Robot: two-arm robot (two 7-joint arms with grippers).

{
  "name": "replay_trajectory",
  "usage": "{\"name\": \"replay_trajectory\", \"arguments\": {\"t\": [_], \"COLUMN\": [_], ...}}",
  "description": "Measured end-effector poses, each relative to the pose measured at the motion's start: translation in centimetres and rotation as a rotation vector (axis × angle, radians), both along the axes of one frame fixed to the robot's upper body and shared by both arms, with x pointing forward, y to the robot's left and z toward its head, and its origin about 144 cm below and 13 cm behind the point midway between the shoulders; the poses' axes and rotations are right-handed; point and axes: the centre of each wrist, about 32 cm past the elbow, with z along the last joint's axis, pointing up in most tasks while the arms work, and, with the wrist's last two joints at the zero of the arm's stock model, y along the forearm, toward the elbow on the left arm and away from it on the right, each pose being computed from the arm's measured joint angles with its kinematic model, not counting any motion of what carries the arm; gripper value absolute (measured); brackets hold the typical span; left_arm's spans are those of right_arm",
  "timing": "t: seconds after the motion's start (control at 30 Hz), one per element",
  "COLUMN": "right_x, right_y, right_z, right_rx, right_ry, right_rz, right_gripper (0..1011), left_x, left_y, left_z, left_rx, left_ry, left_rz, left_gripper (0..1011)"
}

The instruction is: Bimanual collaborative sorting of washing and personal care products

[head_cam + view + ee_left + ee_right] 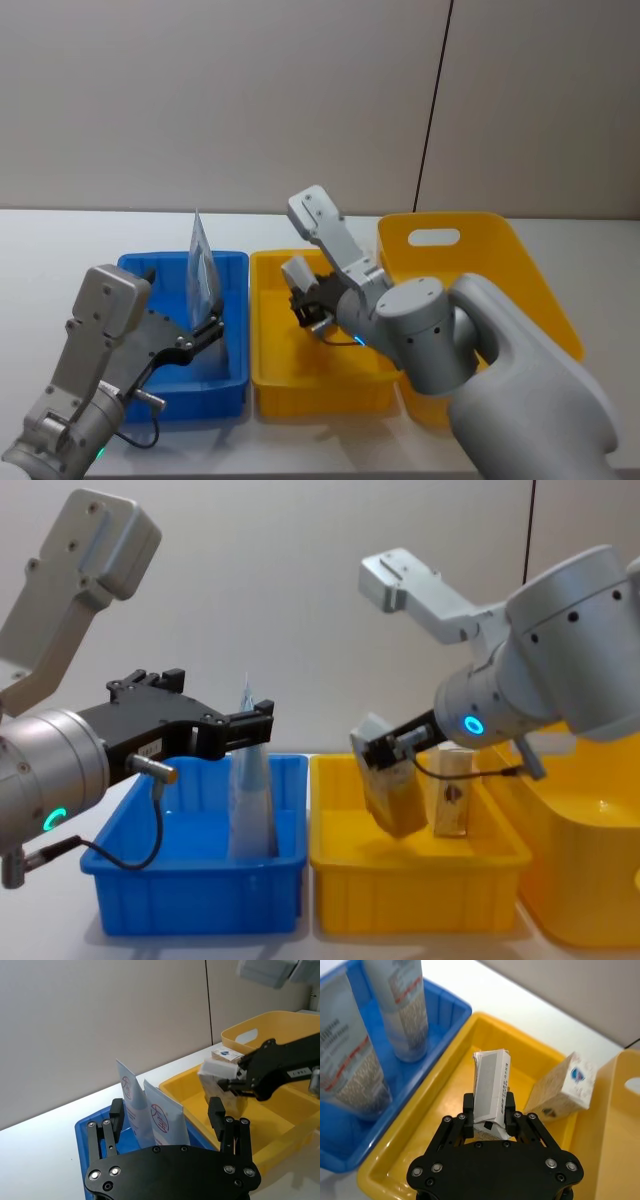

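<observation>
Over the yellow tray (320, 395), right hand (490, 1110) pinches the tilted pack (491, 1085), which may topple the carton (565, 1091) if dropped; left hand (166, 1110) spread near tube (200, 265).

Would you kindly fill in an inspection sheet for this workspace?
Surface: white table carrying three bins.
Job's things: two tubes upright in blue bin; carton in small yellow bin; white pack held above it.
Clutter: nothing seen.
Grippers: left gripper open at the tubes; right gripper shut on white pack.
Cables: black lead at left wrist.
Surroundings: plain wall; large yellow bin.
</observation>
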Motion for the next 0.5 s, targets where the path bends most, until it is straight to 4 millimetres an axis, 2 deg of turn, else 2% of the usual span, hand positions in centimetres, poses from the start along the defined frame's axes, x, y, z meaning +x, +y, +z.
{"name": "replay_trajectory", "arguments": {"t": [0.5], "right_x": [-0.8], "right_y": [-1.0], "right_z": [2.7], "right_rx": [0.054], "right_ry": [-0.201], "right_rz": [0.009], "right_gripper": [299], "left_x": [0.0], "left_y": [0.0], "left_z": [0.0], "left_rx": [0.000], "left_ry": [0.000], "left_rz": [0.000], "left_gripper": [1002]}}
